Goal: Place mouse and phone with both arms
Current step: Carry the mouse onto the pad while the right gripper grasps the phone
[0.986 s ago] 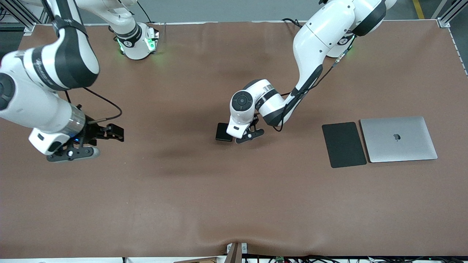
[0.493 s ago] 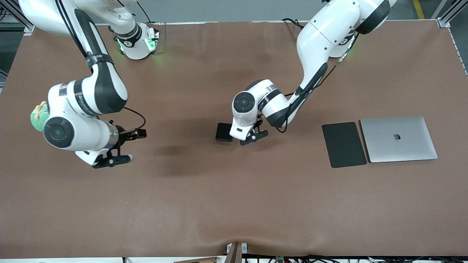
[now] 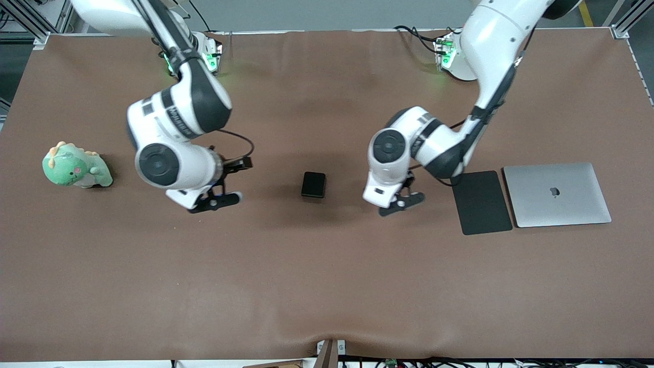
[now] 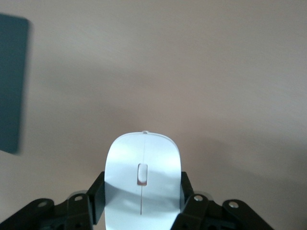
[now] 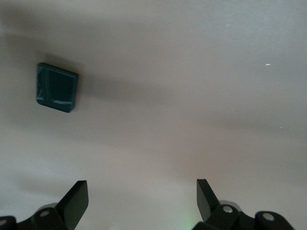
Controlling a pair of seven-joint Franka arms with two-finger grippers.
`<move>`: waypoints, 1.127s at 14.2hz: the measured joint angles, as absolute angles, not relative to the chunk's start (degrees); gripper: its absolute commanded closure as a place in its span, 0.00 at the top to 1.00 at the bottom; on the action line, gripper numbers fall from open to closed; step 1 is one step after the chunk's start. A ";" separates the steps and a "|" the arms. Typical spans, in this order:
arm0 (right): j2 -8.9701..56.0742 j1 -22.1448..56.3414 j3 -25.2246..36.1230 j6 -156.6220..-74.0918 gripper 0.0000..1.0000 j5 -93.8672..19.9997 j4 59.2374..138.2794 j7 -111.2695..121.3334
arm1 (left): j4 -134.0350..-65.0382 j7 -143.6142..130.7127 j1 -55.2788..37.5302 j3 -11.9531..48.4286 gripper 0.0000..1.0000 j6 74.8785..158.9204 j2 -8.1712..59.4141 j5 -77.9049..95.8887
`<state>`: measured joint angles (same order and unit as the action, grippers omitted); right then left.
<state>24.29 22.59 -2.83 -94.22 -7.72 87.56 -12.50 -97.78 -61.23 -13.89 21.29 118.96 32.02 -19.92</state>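
Observation:
The white mouse (image 4: 142, 177) is gripped between the fingers of my left gripper (image 4: 142, 194). In the front view the left gripper (image 3: 410, 190) hangs over the table between the phone and the black mouse pad (image 3: 480, 202), and its wrist hides the mouse. The pad's edge shows in the left wrist view (image 4: 10, 81). The small black phone (image 3: 313, 184) lies flat mid-table and also shows in the right wrist view (image 5: 56, 87). My right gripper (image 3: 236, 179) is open and empty over the table beside the phone, toward the right arm's end. Its jaws (image 5: 141, 191) stand wide apart.
A closed silver laptop (image 3: 557, 194) lies beside the mouse pad toward the left arm's end. A green dinosaur toy (image 3: 76, 166) sits at the right arm's end. The table (image 3: 327, 286) is covered in brown cloth.
My left gripper has moved away from the phone toward the mouse pad, carrying the mouse. My right arm has swung in toward the phone, uncovering the green toy.

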 measured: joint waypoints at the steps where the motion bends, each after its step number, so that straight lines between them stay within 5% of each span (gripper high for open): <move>1: 24.32 23.65 -2.81 -94.99 1.00 -7.72 87.58 -14.43 | -99.90 -58.83 -11.39 21.31 0.24 118.96 30.53 -19.93; 11: 29.45 33.15 -2.76 -114.30 1.00 -7.74 90.73 -33.41 | -118.07 -35.24 11.70 21.38 0.28 129.62 23.18 -20.03; 16: 33.83 38.80 -2.55 -127.73 1.00 -7.49 95.08 -42.54 | -123.30 -32.79 15.37 21.39 0.31 136.25 23.28 -20.03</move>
<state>33.83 38.80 -2.55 -127.73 -7.49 95.08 -42.54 -123.30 -32.79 15.37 21.39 136.25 23.28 -20.03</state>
